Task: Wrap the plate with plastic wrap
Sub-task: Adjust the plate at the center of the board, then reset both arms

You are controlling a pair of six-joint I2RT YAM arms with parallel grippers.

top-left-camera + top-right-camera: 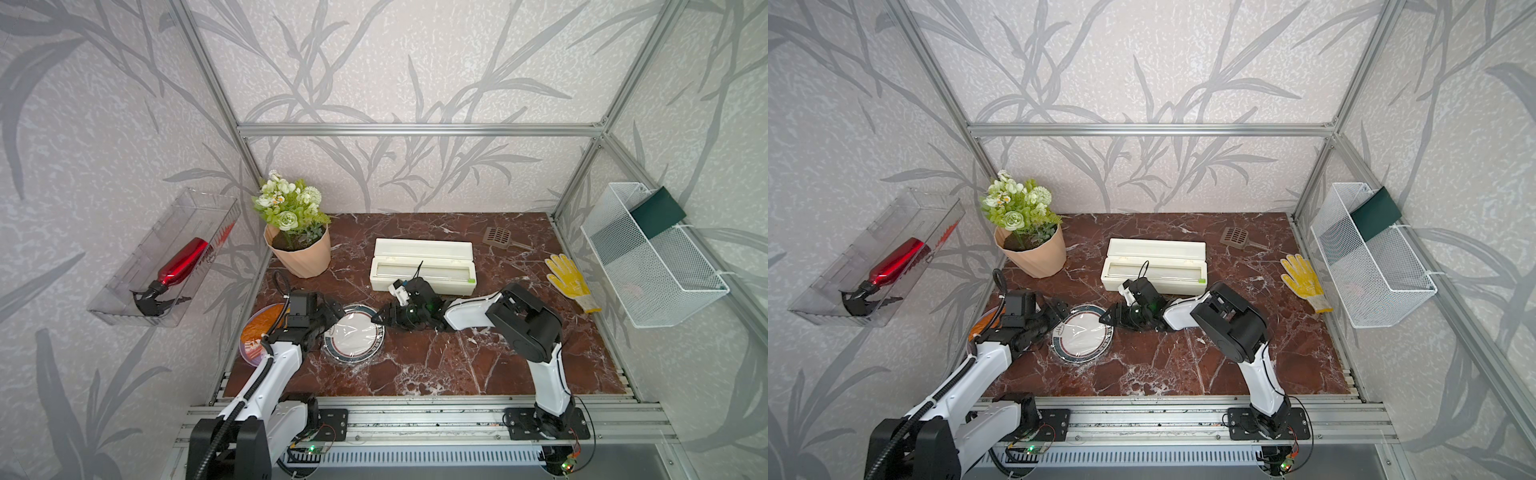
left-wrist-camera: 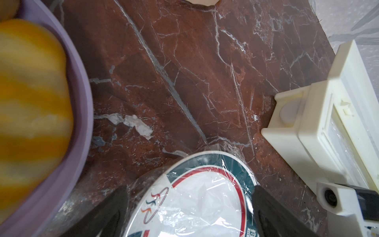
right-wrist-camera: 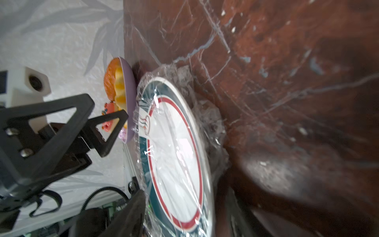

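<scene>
Near the front-left of a red marble table (image 1: 478, 365), the plate (image 1: 354, 338) is being shown flat, face up, round w/ no long axis, emblem (image 2: 154, 205) toward the L arm (image 1: 278, 365). The plastic wrap (image 3: 211, 121) is being shown stretched over it, edges bunched at the rim. L arm is being held extended fwd, wrist bent down; the L gripper (image 1: 336, 322) is being held spread wide just over the emblem side, pinching nothing. R arm (image 1: 469, 313) is being held folded, elbow high, forearm low; the R gripper (image 1: 376, 318) is being held rolled sideways, one finger (image 3: 133, 211) above the rim, one on the table side; it is opening, not pinching. Pastries (image 2: 30, 92) are being held in a purple plate (image 2: 82, 102) alongside; a roll (image 1: 419, 273) in an open dispenser box (image 1: 424, 249) behind; a red spray bottle (image 1: 183, 262) in a clear wall bin (image 1: 120, 307).
</scene>
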